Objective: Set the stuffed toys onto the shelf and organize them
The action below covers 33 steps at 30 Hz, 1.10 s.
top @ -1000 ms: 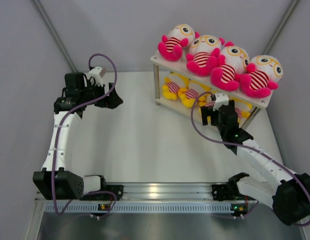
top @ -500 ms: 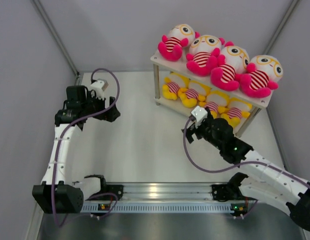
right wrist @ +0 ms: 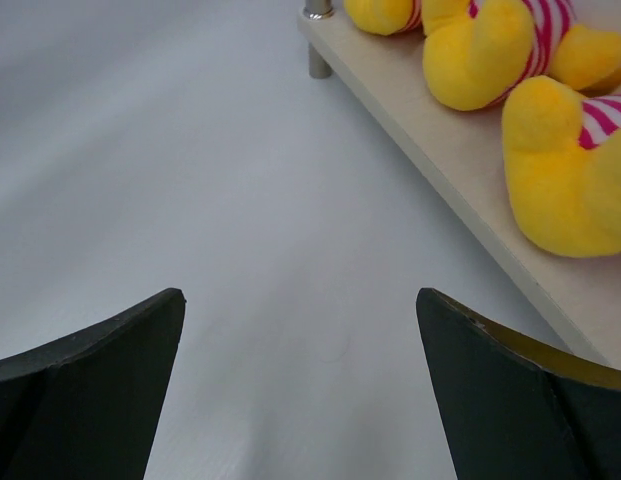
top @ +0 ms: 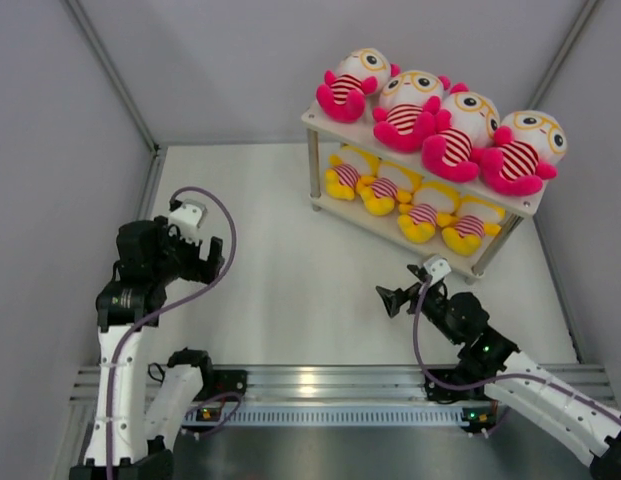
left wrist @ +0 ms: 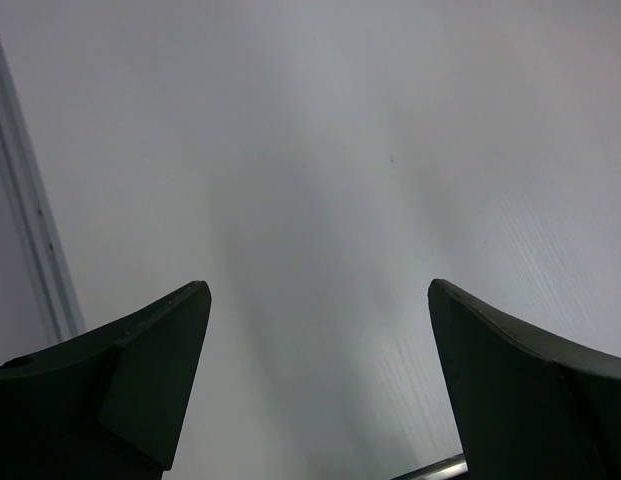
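Toys (top: 453, 140) on shelf (top: 385, 228) look soft, light; pinch the belly. Left hand (left wrist: 317, 292) and right hand (right wrist: 300, 295) gape, empty.

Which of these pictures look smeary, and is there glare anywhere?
Top view: crisp and evenly lit, with a glare patch on the silver metal rail at the near edge. Left wrist view: the white tabletop looks streaked; the left claw is dark wedges. Right wrist view: tabletop smeared too, the yellow plush toys on the pale shelf board slightly soft.
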### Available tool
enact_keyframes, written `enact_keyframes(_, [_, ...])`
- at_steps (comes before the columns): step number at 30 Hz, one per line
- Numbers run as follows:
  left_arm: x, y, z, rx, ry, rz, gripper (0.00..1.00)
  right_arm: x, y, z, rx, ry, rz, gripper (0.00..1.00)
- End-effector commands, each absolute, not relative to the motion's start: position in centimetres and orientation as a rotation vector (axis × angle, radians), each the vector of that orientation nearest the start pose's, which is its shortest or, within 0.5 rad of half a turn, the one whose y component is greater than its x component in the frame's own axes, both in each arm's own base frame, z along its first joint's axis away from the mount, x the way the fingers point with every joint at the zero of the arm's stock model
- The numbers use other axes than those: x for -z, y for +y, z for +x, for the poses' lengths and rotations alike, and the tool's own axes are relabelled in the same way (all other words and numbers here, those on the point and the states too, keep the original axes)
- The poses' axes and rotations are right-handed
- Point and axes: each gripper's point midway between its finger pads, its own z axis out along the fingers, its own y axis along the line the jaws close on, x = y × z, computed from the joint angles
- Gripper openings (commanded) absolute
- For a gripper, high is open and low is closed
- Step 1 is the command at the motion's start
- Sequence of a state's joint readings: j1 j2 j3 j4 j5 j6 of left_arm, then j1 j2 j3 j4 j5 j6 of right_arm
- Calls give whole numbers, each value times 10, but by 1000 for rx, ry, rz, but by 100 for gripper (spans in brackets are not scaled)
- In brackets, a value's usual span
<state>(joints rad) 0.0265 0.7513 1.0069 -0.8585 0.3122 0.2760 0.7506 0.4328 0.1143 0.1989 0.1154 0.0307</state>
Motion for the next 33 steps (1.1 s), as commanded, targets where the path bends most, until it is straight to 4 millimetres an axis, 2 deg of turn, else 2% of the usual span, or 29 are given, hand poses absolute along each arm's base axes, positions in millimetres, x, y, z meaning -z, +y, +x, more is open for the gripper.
enact_keyframes(1, [-239, -15, 227, 1, 2070, 446, 96, -160, 154, 221, -515, 1509, -265, 99])
enact_keyframes(3, [-243, 3, 233, -126, 2034, 387, 96, -167, 149, 219, -525, 1459, -234, 99])
enact_keyframes(5, [-228, 17, 237, -206, 2049, 351, 97, -172, 147, 219, -532, 1433, -217, 99])
enact_keyframes(6, [-230, 21, 243, -232, 2021, 332, 98, -162, 147, 219, -527, 1437, -217, 99])
enact_keyframes(7, [-217, 30, 242, -280, 2055, 306, 98, -159, 147, 219, -529, 1439, -218, 99])
enact_keyframes(13, [-200, 12, 245, -138, 2063, 299, 99, -150, 149, 219, -530, 1455, -229, 100])
enact_keyframes(18, [-187, 20, 246, -149, 2073, 214, 99, -146, 151, 220, -532, 1473, -235, 99])
enact_keyframes(33, [-193, 20, 246, -143, 2051, 187, 99, -151, 148, 220, -537, 1463, -207, 99])
